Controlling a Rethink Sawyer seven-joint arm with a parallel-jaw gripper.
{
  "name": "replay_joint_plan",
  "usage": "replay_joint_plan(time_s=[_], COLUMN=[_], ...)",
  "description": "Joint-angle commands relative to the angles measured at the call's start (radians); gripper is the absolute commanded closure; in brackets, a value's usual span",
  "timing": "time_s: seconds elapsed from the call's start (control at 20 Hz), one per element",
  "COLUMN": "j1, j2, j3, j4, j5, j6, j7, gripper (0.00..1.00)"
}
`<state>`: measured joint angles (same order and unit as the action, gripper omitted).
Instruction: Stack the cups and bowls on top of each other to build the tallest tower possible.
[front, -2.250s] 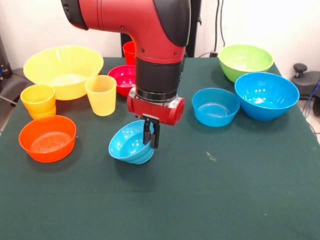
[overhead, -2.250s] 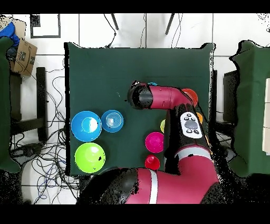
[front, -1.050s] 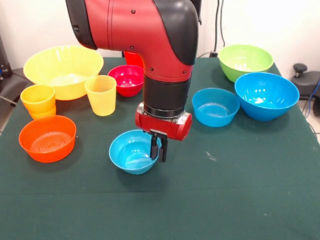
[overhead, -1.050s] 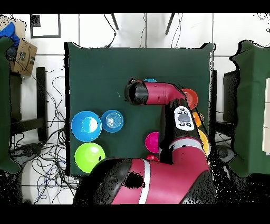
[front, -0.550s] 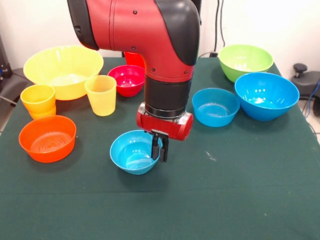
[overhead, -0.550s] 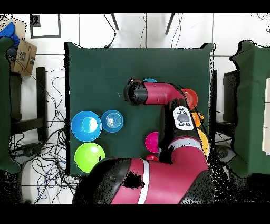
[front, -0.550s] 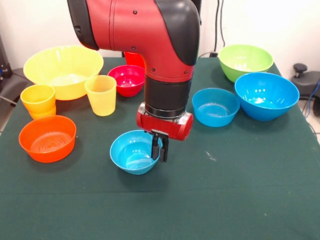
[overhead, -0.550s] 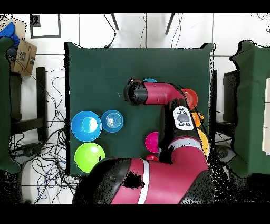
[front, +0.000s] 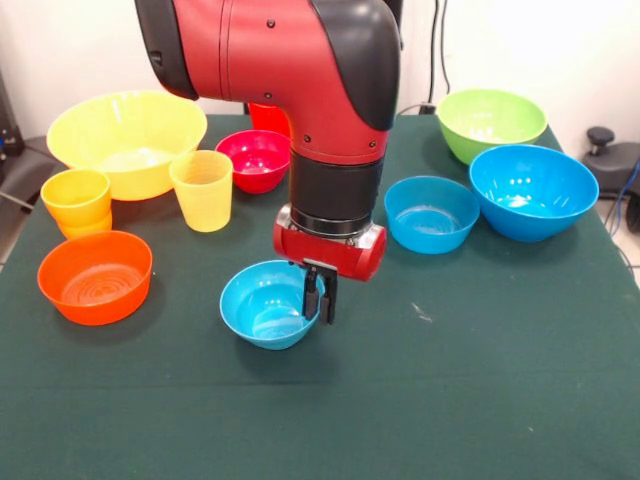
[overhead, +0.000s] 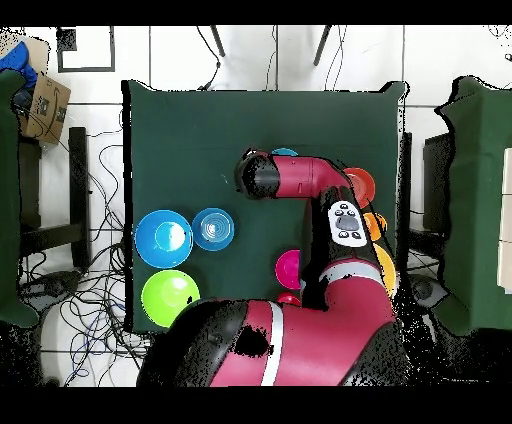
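Red cup (front: 262, 118): mostly hidden behind the arm. Small blue bowl (front: 269, 304): upright on the bench (front: 480, 380) near its middle, only a sliver showing from overhead. Pincer (front: 320, 300): clamped on that bowl's right rim. Second small blue bowl (front: 431, 213): just beside the large blue bowl (front: 533, 191). Open bench: the whole near strip.

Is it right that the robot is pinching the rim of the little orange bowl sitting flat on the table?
Not quite: the bowl is blue, not orange. The front view shows the end effector closed on the rim of the small blue bowl, which sits flat on the table. The orange bowl sits untouched off to the side.
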<state>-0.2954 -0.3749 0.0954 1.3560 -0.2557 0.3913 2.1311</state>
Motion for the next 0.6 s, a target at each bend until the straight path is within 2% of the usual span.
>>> replay_joint_plan(time_s=[0.05,0.2,0.45,0.6], j1=[0.033,0.033,0.039,0.033], j2=[-0.002,-0.002,-0.008,-0.014], j3=[0.079,0.075,0.075,0.083], j4=[0.059,0.064,0.07,0.085], j5=[-0.029,-0.033,-0.018,-0.015], j6=[0.007,-0.019,0.03,0.024], j7=[-0.007,0.004,0.001,0.001], gripper=[0.0,0.0,0.0,0.0])
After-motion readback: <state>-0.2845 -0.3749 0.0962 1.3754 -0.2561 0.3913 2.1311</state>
